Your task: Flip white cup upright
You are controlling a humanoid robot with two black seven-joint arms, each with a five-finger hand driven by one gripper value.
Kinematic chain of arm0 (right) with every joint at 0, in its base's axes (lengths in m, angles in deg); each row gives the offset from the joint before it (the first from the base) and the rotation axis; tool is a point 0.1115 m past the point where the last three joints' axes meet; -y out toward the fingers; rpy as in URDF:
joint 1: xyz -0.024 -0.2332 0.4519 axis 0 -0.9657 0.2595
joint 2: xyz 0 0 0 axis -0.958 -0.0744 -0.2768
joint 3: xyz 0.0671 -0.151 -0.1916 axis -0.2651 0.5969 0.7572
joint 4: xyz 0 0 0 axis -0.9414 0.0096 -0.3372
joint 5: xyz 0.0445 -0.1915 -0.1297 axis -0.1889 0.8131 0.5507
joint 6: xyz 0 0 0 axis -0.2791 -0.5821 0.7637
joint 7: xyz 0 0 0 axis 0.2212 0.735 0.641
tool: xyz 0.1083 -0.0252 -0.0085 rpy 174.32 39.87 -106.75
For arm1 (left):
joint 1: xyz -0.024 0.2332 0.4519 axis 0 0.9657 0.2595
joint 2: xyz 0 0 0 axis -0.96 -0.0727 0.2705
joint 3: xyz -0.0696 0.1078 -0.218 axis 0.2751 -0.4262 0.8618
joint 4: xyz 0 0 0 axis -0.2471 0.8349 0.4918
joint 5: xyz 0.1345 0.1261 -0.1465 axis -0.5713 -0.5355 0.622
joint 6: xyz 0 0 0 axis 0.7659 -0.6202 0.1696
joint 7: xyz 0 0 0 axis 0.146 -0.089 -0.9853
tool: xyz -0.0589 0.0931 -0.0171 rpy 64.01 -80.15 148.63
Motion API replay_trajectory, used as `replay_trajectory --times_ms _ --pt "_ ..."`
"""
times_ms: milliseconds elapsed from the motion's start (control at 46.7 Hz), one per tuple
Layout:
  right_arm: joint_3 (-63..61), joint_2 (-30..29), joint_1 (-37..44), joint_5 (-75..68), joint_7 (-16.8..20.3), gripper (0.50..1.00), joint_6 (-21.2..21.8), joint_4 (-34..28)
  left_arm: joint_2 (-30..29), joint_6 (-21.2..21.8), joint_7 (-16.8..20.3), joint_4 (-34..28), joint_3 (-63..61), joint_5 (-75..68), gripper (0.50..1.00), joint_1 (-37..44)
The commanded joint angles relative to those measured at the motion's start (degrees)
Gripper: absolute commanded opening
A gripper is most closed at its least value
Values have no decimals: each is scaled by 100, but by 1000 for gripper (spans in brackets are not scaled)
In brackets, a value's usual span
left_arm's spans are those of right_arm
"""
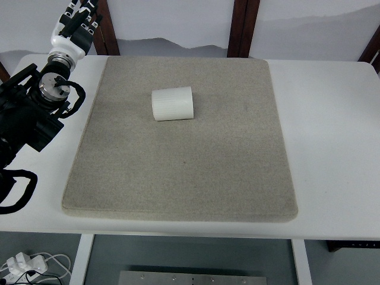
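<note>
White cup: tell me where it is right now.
In the top view, the white cup lies on its side on the grey mat, in the mat's far half, slightly left of centre, well clear of the left hand at the table's far-left corner.

I count one white cup (pixel 173 104), lying on side on mat. One grey mat (pixel 178 178). One white counter (pixel 332 148) under it. One robot arm in my view, the left (pixel 35 113), coming in from left edge; one hand (pixel 74 27) at its end, top left corner, off the mat. Its fingers too small and dark for me to count. Brown posts (pixel 243 27) behind counter, one behind hand, one near middle, more partly in view at left edge and top right corner. One white cable bundle (pixel 24 264) on floor, bottom left.
</note>
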Motion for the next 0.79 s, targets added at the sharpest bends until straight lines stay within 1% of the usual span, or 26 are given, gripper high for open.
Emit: replay_trajectory --times_ms 0,364,449,578,770 --pt "-2 0 -7 0 0 952 0 0 5 0 0 0 9 0 994 8" --pt "-2 0 2 0 0 952 0 0 -4 -27 0 -27 79 18 994 52" --pt "-2 0 2 0 0 952 0 0 -4 -158 9 -27 79 9 994 61" --pt "-2 0 2 0 0 952 0 0 -22 -545 27 -36 9 0 994 79" --pt "-2 0 2 0 0 952 0 0 -48 -589 18 -36 -18 -421 994 8"
